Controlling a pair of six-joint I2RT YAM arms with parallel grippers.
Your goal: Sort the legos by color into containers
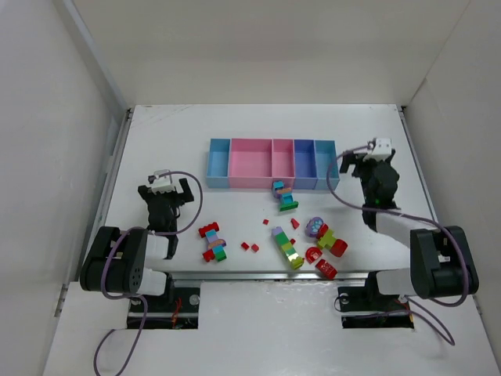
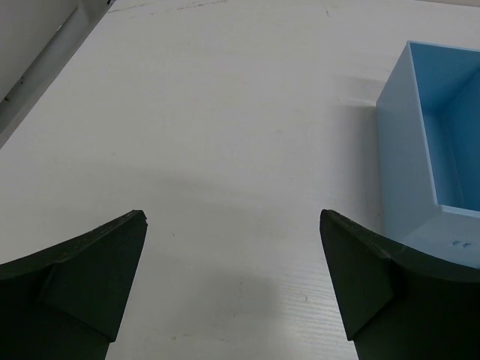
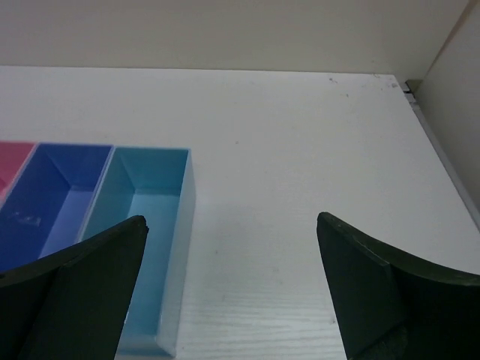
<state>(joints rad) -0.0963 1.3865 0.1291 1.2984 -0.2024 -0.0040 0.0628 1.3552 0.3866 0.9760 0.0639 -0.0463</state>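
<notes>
Jaws wide and empty on left gripper point(image 2: 232, 225) and right gripper point(image 3: 231, 225). The legos point(image 1: 286, 235) sit at 6 o'clock from the containers point(image 1: 250, 160), all unsorted. Risk: stacked multicolour clusters point(image 1: 287, 247) go into one bin whole, mixing colours.

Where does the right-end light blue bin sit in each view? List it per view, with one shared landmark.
Top external: right-end light blue bin, upper middle, right of centre.
Left wrist: not in view; the blue bin there is the left-end one.
Right wrist: lower left.
Landmark: the purple-blue bin joined to its left side.
</notes>
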